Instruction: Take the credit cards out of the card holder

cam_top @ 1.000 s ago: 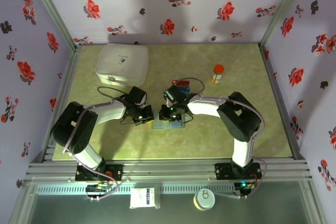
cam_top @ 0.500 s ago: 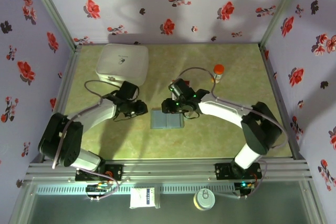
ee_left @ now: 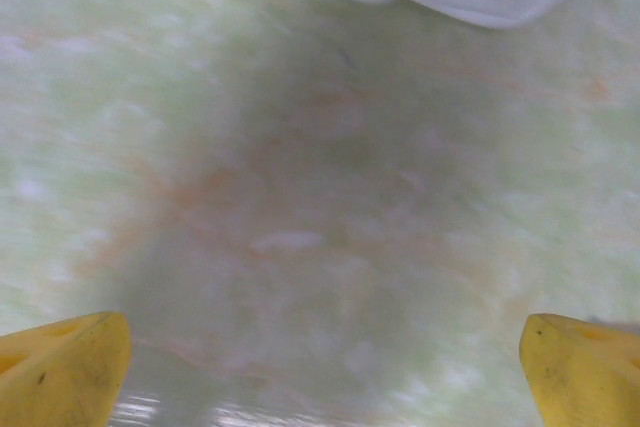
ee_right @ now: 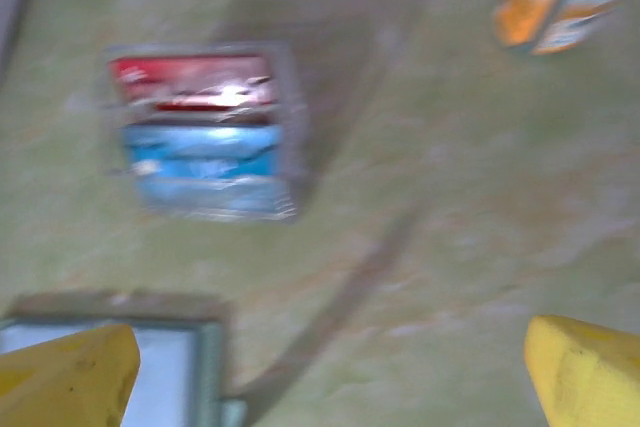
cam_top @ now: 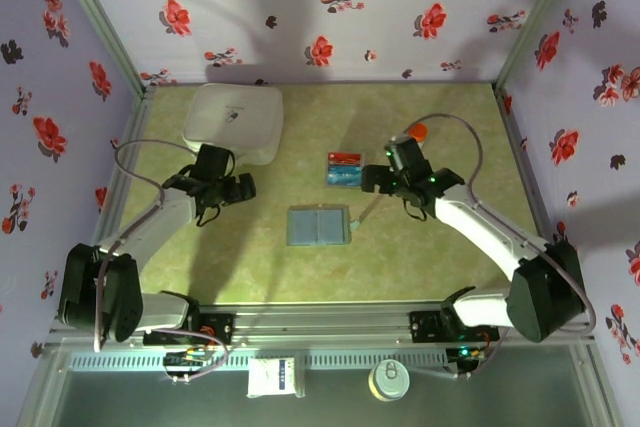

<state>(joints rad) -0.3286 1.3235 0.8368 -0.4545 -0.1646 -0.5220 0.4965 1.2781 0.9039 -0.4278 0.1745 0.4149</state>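
Green table (cam_top: 440, 267), flat grey-blue card holder (cam_top: 319, 225), red-and-blue credit cards (cam_top: 343, 169) nearby.

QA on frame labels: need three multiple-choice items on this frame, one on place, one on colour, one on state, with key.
1. Where do the credit cards lie relative to the card holder?
A) inside it
B) on the table beyond it, apart
C) nearer the arm bases

2. Which colours do the credit cards show?
A) green, yellow
B) red, blue
C) black, white

3. How is the right gripper?
A) open, empty
B) shut on a credit card
C) shut on the card holder

Key: B, bare table separates them; B, a red card beside blue; A, its jaws stand wide apart, nothing between.
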